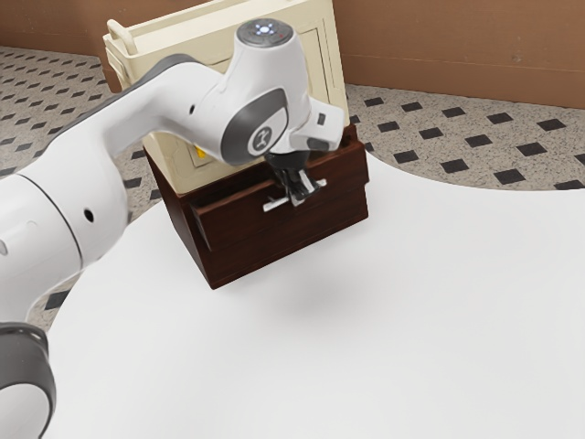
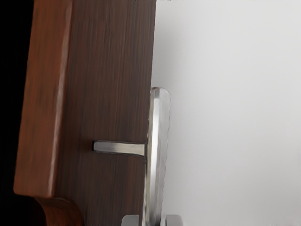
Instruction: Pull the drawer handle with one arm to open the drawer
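The handle (image 1: 273, 205), a pale metal bar, stood out from the front of the dark wood drawer (image 1: 283, 226), with one post (image 2: 120, 148) visible between bar and face. The drawer's cabinet rested at the edge of the white counter (image 1: 439, 302), and a cream case (image 1: 320, 46) adjoined it on the side away from the open counter. The hand (image 1: 299, 189) was at the middle of the bar, whose ends extended on both sides of it. Whether it was clenched on the bar or released could not be determined, nor could any opening of the drawer be confirmed. The work was judged to be at the grasp, with the pull to follow, straight out from the face. Principal risk: slippage, should the pull start before a firm hold was secured, the bar being slim and smooth-looking. Second risk: binding in the runners, if the pull ran askew to the face. Third risk: the whole cabinet dragging or tipping on the counter, if the drawer stuck or the arm (image 1: 146, 110) lifted as it drew back; the adjoining case could then be disturbed.
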